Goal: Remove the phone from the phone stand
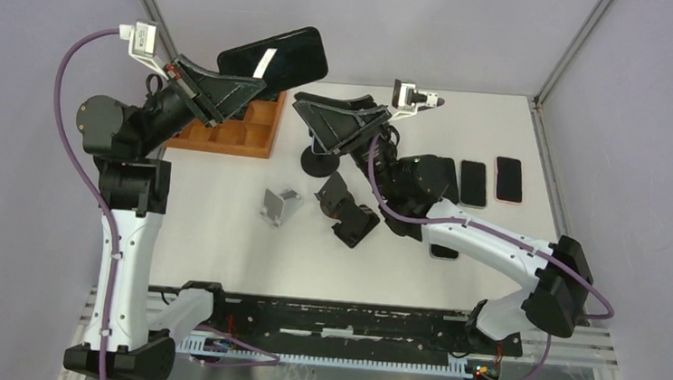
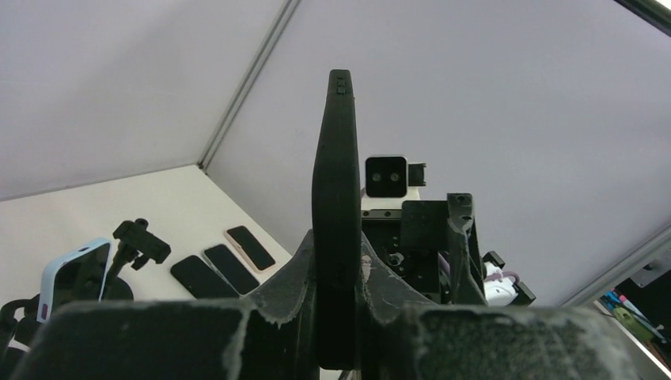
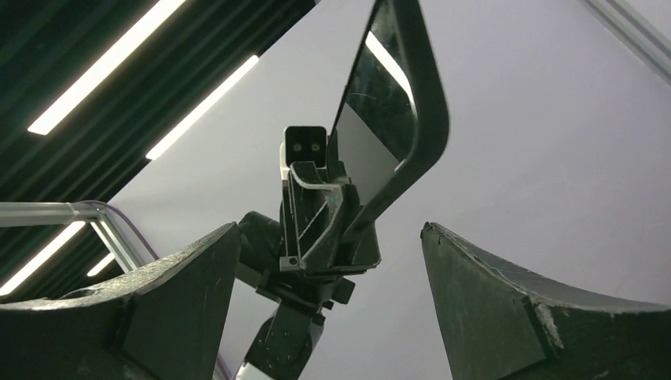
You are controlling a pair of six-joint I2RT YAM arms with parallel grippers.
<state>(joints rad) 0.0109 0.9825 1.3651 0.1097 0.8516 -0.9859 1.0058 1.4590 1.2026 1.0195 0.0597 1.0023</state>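
As we see it, phone (image 1: 275, 58): aloft.
L gripper (image 1: 247, 98): clamped on phone.
R gripper (image 1: 309, 120): fingers apart.

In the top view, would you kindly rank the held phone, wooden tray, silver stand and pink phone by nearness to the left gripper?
1. held phone, clamped in the left gripper itself.
2. wooden tray, close by at the table's left rear.
3. silver stand, mid-table.
4. pink phone, far right.
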